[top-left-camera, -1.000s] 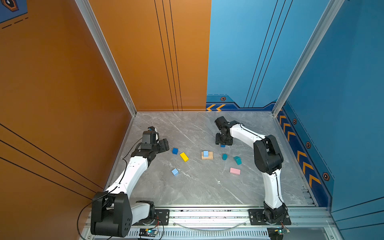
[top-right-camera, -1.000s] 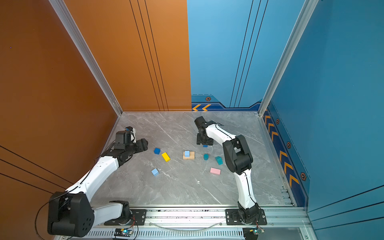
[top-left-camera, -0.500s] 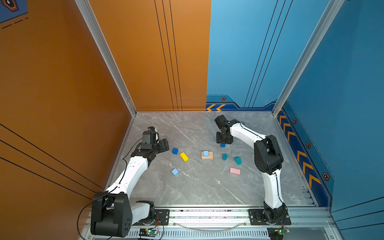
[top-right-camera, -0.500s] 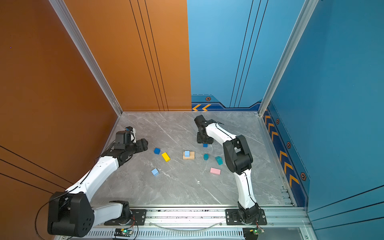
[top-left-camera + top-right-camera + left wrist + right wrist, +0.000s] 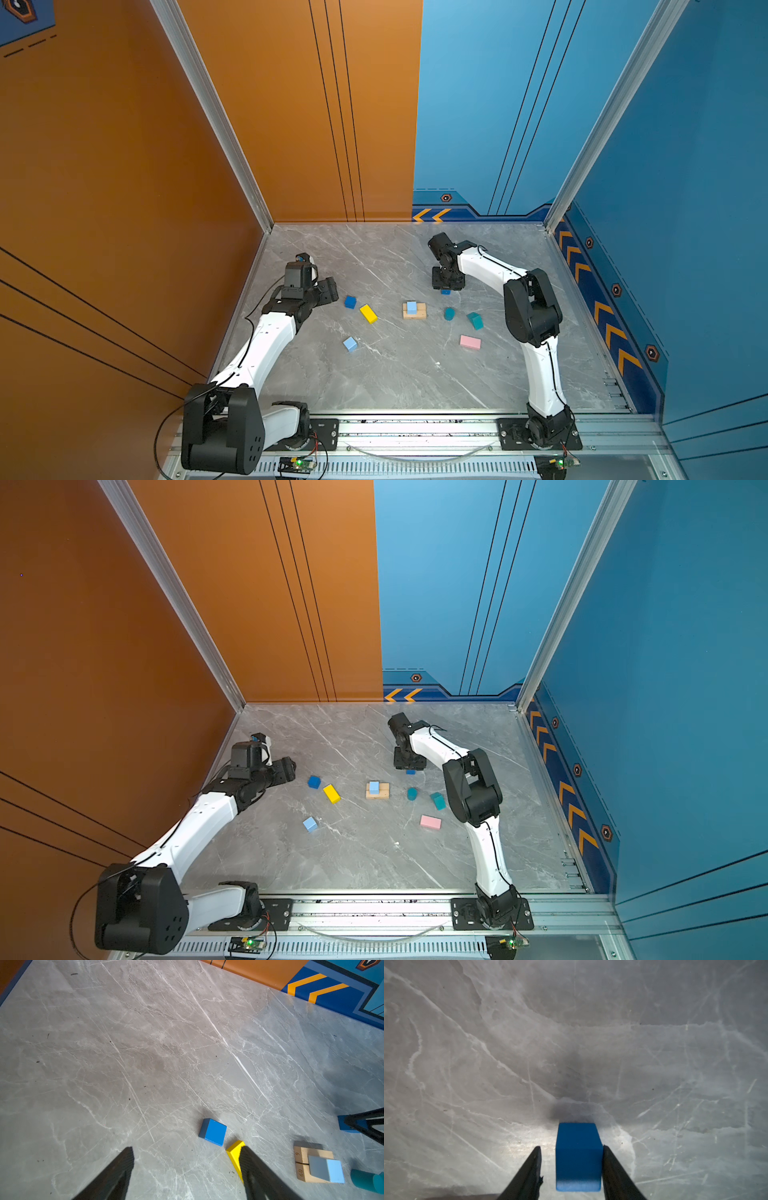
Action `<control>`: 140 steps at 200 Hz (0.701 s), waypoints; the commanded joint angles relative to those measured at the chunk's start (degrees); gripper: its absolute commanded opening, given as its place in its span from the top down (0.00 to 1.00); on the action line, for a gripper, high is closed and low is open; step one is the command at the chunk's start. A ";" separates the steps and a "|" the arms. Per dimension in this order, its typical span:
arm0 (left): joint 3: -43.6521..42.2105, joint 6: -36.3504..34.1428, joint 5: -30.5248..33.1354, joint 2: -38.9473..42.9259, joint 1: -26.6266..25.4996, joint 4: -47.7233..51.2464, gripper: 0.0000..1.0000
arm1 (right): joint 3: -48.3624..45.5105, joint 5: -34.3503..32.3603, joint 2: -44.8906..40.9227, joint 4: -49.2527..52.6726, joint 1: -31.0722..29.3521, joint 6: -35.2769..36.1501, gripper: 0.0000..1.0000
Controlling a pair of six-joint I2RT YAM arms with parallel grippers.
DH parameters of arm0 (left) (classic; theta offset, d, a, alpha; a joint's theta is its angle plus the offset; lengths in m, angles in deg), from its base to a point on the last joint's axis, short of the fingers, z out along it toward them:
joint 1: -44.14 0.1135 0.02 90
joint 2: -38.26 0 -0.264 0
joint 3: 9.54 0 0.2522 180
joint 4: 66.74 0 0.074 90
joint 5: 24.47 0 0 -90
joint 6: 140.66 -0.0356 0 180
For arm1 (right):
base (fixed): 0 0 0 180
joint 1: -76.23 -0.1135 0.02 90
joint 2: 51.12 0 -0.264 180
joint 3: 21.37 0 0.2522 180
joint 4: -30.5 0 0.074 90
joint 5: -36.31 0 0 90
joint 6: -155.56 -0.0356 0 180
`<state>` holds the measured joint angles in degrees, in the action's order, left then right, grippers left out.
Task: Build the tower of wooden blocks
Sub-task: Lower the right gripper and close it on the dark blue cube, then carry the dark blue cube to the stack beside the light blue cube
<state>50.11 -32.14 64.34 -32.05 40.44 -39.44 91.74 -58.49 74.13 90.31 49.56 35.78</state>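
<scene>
Cube (image 5: 578, 1159), matte blue, sits inside right end effector (image 5: 571, 1148), perhaps touching one finger.

Top views: high at the front, angled down, whole table (image 5: 395, 374); nearly identical coverage.
Left wrist: low, slanting across the table; also shows the yellow block (image 5: 233, 1151).
Right wrist: close above one blue block (image 5: 578, 1155).

cube (image 5: 411, 307) on planks (image 5: 421, 314), cylinder (image 5: 449, 313) right, bar (image 5: 368, 313) left

Matt painted blue cube (image 5: 578, 1155) on polished grey marble-look tabletop (image 5: 508, 1043).
</scene>
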 commanded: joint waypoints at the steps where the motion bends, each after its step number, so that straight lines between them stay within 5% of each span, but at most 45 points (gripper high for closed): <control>1: 1.08 0.42 -0.74 -0.44 0.28 0.74 0.19 | 1.37 -1.85 0.52 1.95 0.22 0.25 0.56; 73: 1.15 0.37 -0.86 -0.67 0.32 0.66 0.19 | 1.37 -2.00 -0.06 1.99 0.18 0.22 0.75; 140: 1.08 0.28 -1.09 -0.69 0.36 0.43 0.18 | 1.42 -3.56 -4.82 4.69 -2.41 0.60 0.77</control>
<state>50.11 -32.14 64.34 -32.39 40.44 -39.46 91.87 -60.02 73.78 91.57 48.95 35.78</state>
